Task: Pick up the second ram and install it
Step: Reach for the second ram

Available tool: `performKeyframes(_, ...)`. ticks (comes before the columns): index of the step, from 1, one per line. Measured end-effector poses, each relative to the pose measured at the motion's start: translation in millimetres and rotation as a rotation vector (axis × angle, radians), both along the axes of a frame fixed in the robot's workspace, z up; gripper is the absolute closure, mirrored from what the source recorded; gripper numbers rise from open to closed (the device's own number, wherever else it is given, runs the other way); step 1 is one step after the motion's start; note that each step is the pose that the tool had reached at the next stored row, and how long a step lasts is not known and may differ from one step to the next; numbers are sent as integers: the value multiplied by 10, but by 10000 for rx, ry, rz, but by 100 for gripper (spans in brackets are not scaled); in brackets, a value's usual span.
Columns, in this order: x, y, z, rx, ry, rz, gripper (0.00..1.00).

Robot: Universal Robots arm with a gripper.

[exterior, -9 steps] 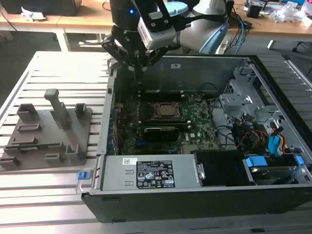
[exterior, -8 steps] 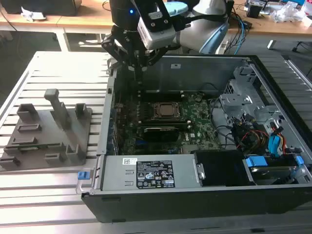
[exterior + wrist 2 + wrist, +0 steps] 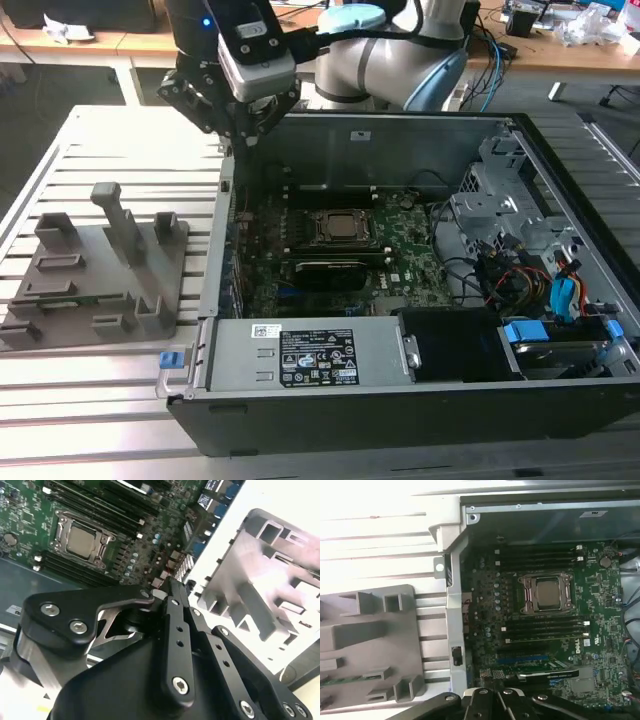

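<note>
One thin green ram [image 3: 332, 681] (seen edge-on) sits slotted in grey tray [image 3: 370, 605].

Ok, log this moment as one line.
gripper: above black computer case's tray-side wall | thin green ram stick: in grey plastic holder tray | pick: not done

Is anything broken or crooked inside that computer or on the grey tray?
Nothing stands out. The open computer case has its green board lying flat inside, and the grey tray beside it sits level with a thin green stick lying in it.
</note>
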State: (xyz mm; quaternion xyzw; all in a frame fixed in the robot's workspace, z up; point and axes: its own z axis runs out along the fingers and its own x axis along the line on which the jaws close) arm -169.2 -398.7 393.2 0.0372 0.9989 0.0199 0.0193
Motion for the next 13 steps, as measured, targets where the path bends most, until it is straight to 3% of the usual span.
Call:
performKeyframes(6,-296,1,0,0,-17,-2,89)
performKeyframes(10,-613,0,-1,0,-33,0,89)
performKeyframes(13,-743,0,-1,1,-37,0,89)
